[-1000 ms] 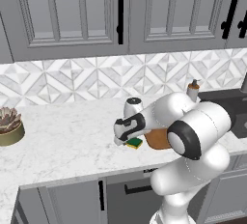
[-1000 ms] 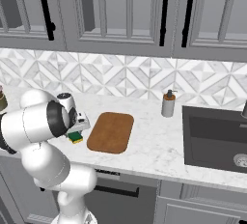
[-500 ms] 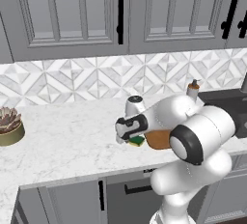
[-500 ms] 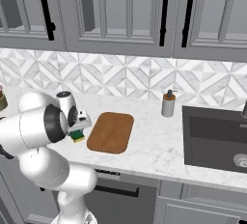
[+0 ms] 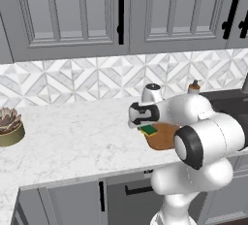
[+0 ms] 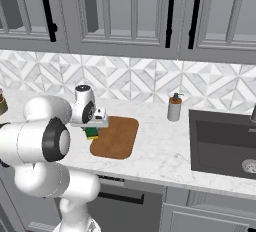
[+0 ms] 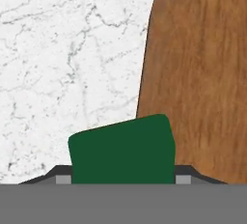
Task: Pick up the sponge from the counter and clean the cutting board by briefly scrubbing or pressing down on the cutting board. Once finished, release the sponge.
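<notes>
My gripper is shut on the sponge, a small block with a dark green top over yellow. The sponge hangs just above the white marble counter, at the left edge of the reddish-brown cutting board. Seen from the hand, the green sponge sits between the fingertips of the gripper, overlapping the left edge of the cutting board, with bare counter to the left. My arm hides part of the cutting board in the left base view.
A soap dispenser stands right of the board, and beyond it lies the dark sink. A potted succulent sits far left on the counter. Grey wall cabinets hang above the tiled backsplash.
The gripper has lifted the sponge off the counter and carried it right, to the board's left edge. Its jaws closed slightly tighter on the sponge.
</notes>
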Tool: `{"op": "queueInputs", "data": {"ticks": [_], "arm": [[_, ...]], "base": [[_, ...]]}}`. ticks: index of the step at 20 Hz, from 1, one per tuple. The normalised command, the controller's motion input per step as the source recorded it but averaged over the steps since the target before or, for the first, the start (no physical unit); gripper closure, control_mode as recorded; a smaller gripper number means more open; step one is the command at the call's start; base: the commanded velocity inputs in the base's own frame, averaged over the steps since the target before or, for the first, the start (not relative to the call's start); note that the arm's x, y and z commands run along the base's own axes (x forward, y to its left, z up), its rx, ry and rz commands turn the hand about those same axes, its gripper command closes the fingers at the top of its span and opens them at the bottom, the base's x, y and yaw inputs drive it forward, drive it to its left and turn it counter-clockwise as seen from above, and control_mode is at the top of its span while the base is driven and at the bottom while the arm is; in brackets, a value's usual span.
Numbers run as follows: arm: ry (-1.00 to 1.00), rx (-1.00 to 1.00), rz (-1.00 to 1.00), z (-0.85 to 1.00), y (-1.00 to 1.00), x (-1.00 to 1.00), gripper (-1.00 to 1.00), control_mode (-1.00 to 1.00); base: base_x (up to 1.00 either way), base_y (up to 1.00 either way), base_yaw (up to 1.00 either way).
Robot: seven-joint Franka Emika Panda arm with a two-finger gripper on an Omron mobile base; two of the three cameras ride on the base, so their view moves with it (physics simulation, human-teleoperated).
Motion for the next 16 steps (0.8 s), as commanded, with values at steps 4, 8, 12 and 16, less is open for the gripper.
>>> {"op": "queueInputs", "data": {"ticks": [4, 8, 12, 16], "arm": [[0.00, 0.08, -0.27, 0.10, -0.25, 0.48, 1.00, -1.00], [-0.02, 0.04, -0.28, -0.20, -0.16, 0.41, 1.00, -1.00], [0.00, 0.00, -0.20, -0.08, -0.31, 0.22, 1.00, -1.00], [-0.05, 0.00, -0.17, 0.00, -0.11, 0.12, 1.00, -1.00]], "base": [[0.00, 0.00, 0.00], [0.00, 0.00, 0.00], [0.00, 0.00, 0.00], [0.00, 0.00, 0.00]]}}
